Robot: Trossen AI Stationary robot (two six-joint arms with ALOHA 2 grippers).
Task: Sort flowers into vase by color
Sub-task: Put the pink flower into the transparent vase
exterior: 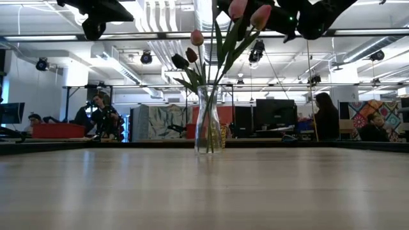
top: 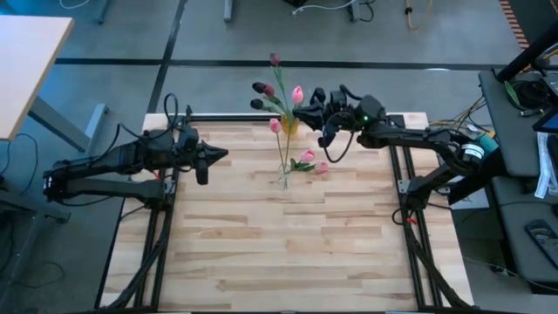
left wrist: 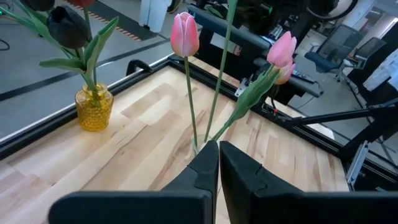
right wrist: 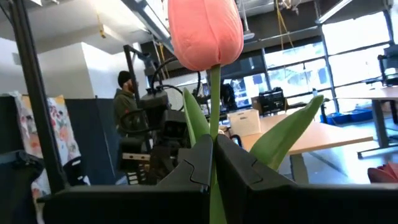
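Right gripper [top: 307, 108] clamps a pink tulip [right wrist: 205, 28] over the clear vase [left wrist: 94, 107]; a misaimed stem could topple it. Left gripper [top: 214, 158] waits closed, empty.

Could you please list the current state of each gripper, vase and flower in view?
right gripper: shut on held pink tulip's stem.
held pink tulip: upright, lower stem in the clear vase.
left gripper: shut, empty, above the table.
yellow vase: upright, holding maroon tulips.
clear vase: upright, holding pink tulips.
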